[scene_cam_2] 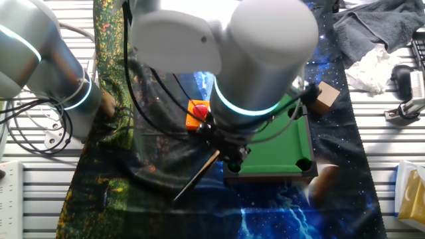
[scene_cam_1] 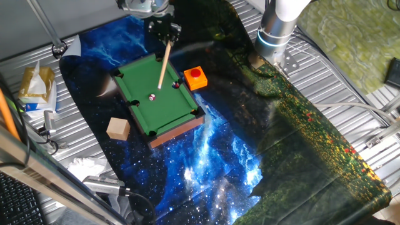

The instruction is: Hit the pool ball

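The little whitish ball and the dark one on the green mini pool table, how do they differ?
The pool ball is whitish with a pink-red spot; the dark ball is mixed dark blue and red with white patches. The pool ball lies out on the open felt, while the dark ball sits near the rail, close to the orange box. The tip of the cue stick in the gripper is nearer the pool ball. Both look equally tiny and rest on the pool table.

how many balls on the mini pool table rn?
2. The pool ball sits mid-felt, just past the cue stick tip. A dark ball lies near the rail by the orange box. In the other fixed view the arm hides the felt, so more may be hidden.
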### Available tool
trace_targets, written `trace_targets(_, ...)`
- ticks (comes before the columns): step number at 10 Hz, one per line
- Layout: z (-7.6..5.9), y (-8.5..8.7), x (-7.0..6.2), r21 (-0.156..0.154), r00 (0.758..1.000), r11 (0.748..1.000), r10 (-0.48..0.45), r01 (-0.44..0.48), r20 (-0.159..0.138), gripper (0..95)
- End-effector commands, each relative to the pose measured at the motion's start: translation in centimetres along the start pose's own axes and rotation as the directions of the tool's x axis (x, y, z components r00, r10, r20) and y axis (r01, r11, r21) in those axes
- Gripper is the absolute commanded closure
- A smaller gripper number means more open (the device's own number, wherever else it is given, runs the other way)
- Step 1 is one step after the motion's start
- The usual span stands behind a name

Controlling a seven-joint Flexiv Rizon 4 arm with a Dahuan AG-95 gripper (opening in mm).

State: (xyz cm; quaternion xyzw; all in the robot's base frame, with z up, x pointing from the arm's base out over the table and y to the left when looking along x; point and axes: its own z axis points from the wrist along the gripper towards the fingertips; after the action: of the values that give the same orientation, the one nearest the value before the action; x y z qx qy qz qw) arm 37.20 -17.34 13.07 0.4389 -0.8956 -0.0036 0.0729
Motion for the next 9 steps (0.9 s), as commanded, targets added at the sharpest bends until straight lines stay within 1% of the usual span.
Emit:
trace_targets(1, 0.2, -0.6, 0.4, -0.005, 1.000, 1.000, -0.002, 0.002, 0.005, 95.0)
trace_targets(4, 0.5, -1.5, 0.1, -0.008, 1.000, 1.000, 0.006, -0.006, 0.012, 95.0)
trace_targets(6, 1.1, -1.7, -0.3, -0.033, 0.999, 0.999, 0.039, -0.038, 0.037, 95.0)
trace_targets(8, 1.6, -1.7, -1.0, -0.061, 0.995, 0.995, 0.083, -0.080, 0.061, 95.0)
trace_targets(9, 1.9, -1.7, -1.6, -0.075, 0.992, 0.992, 0.102, -0.096, 0.072, 95.0)
